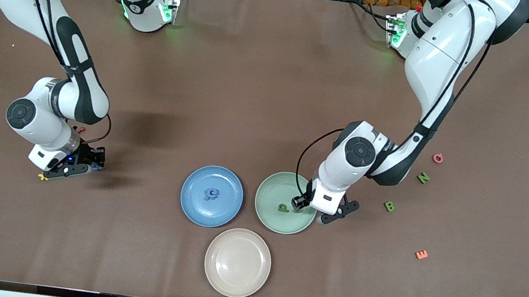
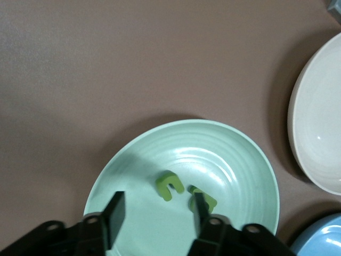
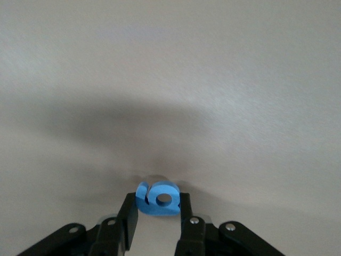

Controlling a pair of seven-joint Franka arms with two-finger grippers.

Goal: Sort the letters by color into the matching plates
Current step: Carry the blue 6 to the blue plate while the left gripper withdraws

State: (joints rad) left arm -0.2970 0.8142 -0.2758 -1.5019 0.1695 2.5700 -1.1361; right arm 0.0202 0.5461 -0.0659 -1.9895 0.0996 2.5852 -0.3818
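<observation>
My left gripper [image 1: 308,210] [image 2: 158,205] hangs open over the pale green plate [image 1: 272,190] [image 2: 240,154], nothing between its fingers. Two green letters lie in that plate: one [image 2: 169,185] [image 1: 283,207] ahead of the jaws, the other [image 2: 205,198] right beside one finger. The blue plate [image 1: 188,194] next to it holds a blue letter [image 1: 211,194]. Toward the right arm's end of the table, my right gripper [image 1: 94,160] [image 3: 157,205] is shut on a blue letter [image 3: 158,198] [image 1: 99,166], low over the brown table. Two more green letters, N [image 1: 423,177] and B [image 1: 389,206], lie near the left arm.
A beige plate [image 1: 210,258] [image 2: 309,133] sits nearest the front camera, below the two coloured plates. A pink letter [image 1: 438,158] and an orange letter [image 1: 421,254] lie near the green ones. A yellow letter [image 1: 42,176] and a red one [image 1: 79,129] lie by the right gripper.
</observation>
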